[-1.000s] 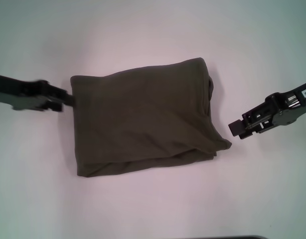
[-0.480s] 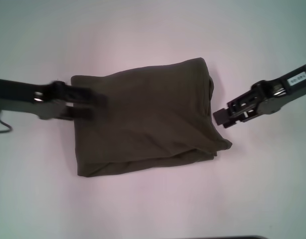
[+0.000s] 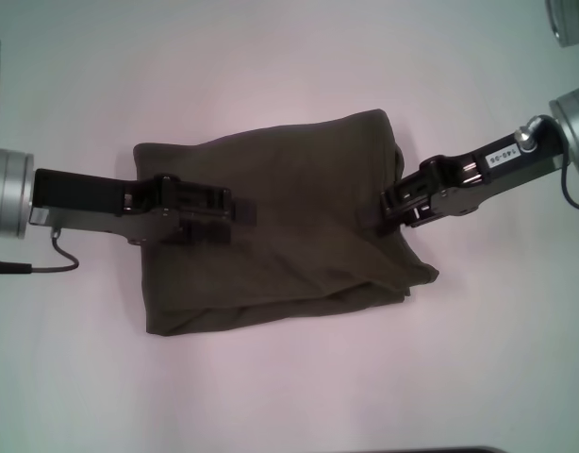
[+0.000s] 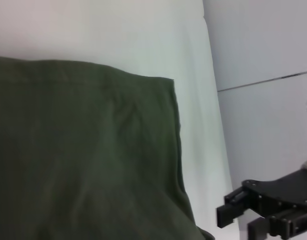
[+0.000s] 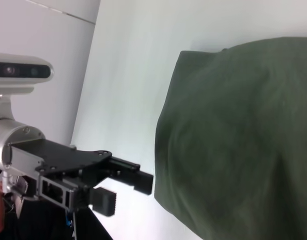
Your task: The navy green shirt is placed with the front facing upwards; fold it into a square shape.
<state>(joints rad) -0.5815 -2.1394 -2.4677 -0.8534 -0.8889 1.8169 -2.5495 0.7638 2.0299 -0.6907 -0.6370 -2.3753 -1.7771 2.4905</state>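
Nearest you, the navy green shirt (image 3: 271, 222) lies folded into a rough square in the middle of the white table (image 3: 289, 387). Your left gripper (image 3: 240, 206) reaches in over its left half, fingers spread apart. Your right gripper (image 3: 391, 209) sits at the right edge; its fingers are parted.

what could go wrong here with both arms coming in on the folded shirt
The left tool lies over the folded navy green shirt; dragging could rumple its top layer. The right tool is at the shirt's right edge, where layers look uneven, so it may catch only some of them.
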